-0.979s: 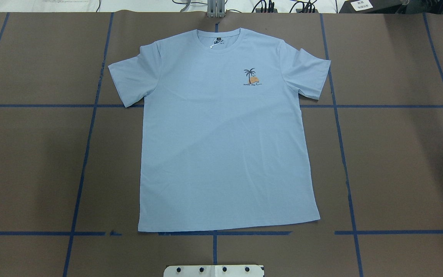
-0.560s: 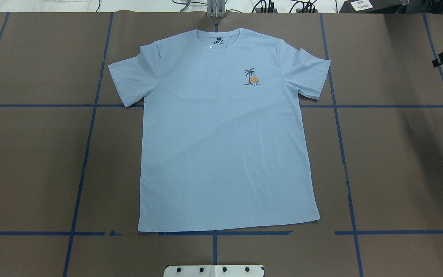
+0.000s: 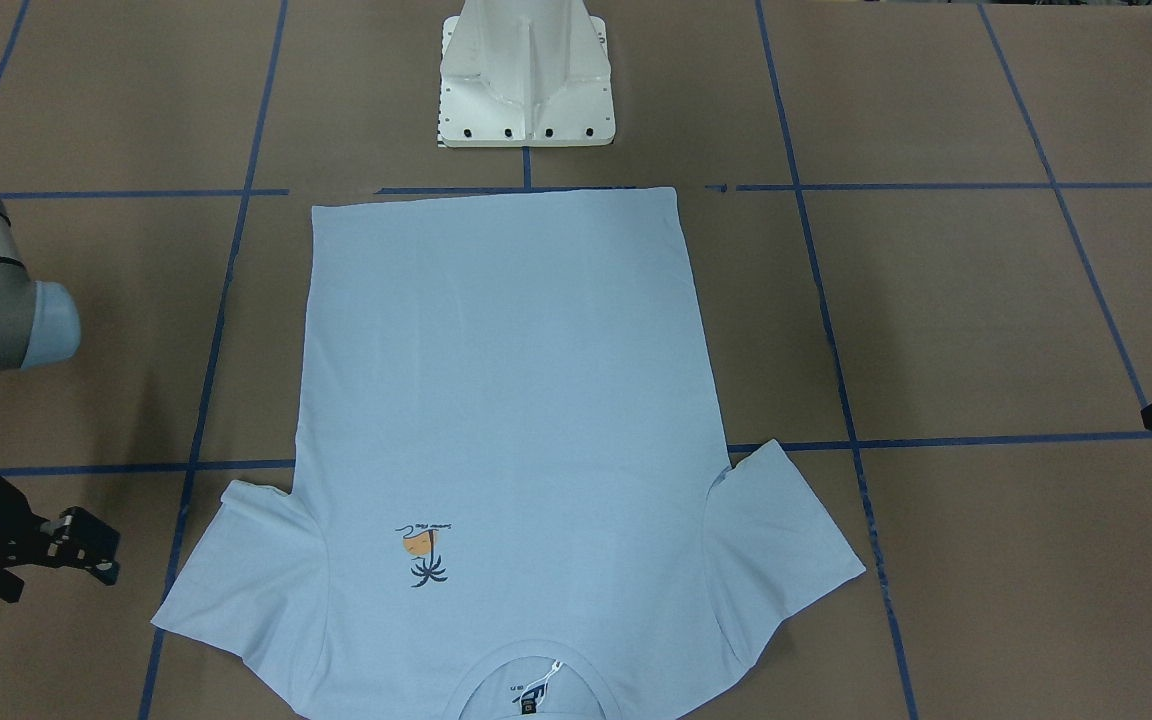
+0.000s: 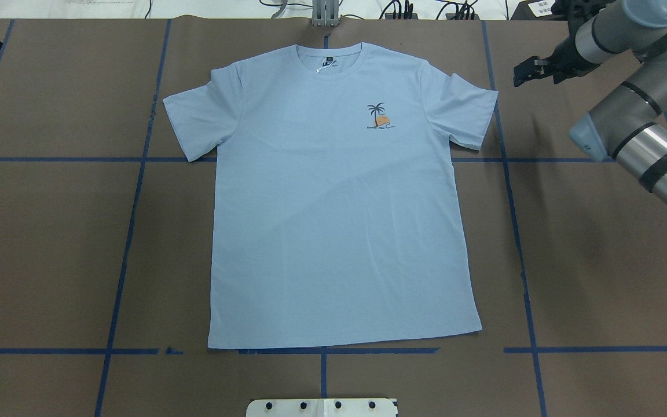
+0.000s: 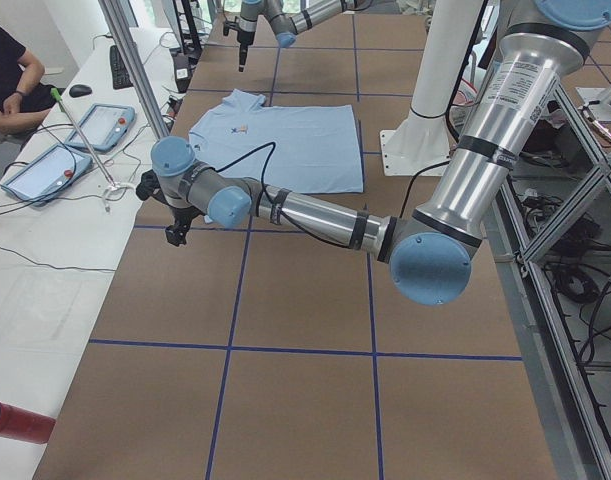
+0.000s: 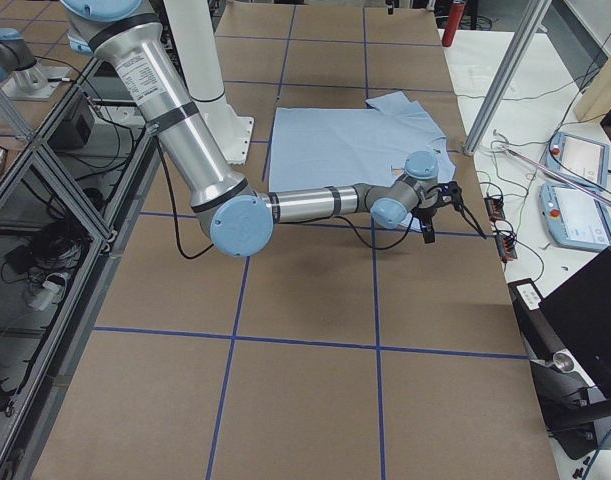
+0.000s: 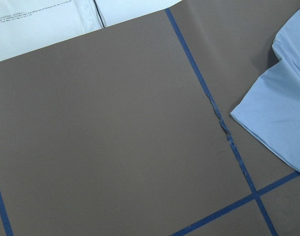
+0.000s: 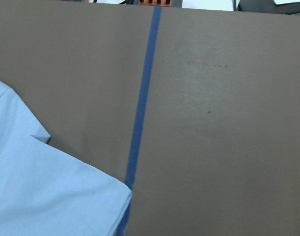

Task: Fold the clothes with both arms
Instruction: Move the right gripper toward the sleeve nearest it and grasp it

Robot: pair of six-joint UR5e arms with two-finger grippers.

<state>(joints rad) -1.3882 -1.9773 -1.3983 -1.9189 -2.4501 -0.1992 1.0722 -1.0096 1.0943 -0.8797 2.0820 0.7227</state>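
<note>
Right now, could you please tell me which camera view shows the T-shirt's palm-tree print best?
The overhead exterior view: the palm-tree print sits upright, sharp and unobstructed on the T-shirt. The front-facing view shows it upside down; the side views, at most a tiny speck; the wrist views, only sleeve edges.

You have a light blue T-shirt [image 4: 333, 231] on a brown table [image 4: 50, 249] gridded with dark blue tape lines [image 4: 50, 351]. On the T-shirt's chest, the print [image 4: 378, 117] is a dark palm tree over orange. Beside the T-shirt, the right arm [image 4: 634, 116] is silver-grey with black bands and a light blue cap, the right gripper [image 4: 520, 75] black. The base [image 3: 526, 90] by the T-shirt's hem is white.
</note>
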